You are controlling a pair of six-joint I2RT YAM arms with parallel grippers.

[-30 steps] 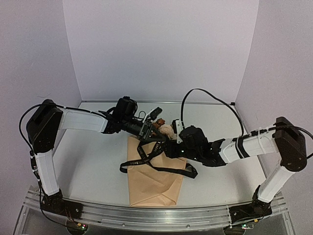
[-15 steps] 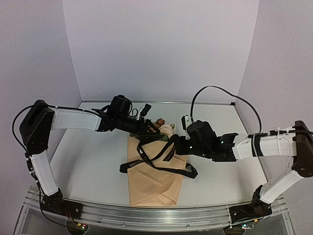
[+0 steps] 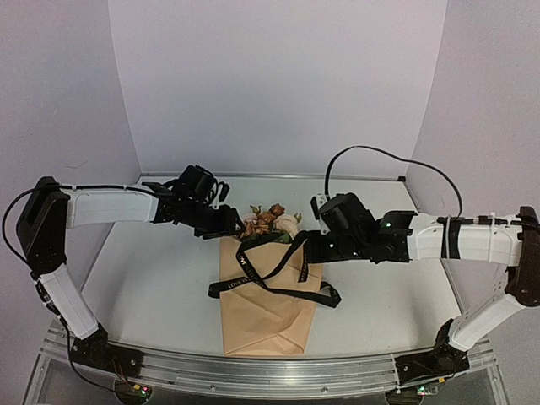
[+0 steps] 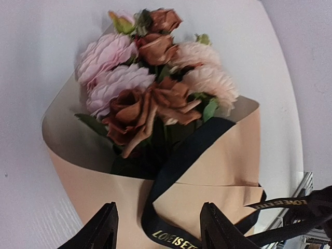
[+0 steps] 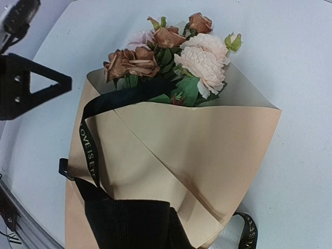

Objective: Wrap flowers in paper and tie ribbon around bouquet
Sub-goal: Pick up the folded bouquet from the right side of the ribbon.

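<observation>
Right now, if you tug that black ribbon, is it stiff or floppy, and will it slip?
Probably floppy: the black ribbon drapes in loose loops over the kraft paper. Likely slippery: smooth-looking, tails lying loose.

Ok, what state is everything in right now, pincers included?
flowers: bunched inside the paper, blooms showing above its rim.
paper: folded around the flowers, lying flat.
ribbon: looped loosely over the paper, no bow.
left pincer: open, holding nothing.
right pincer: shut on the ribbon.
</observation>
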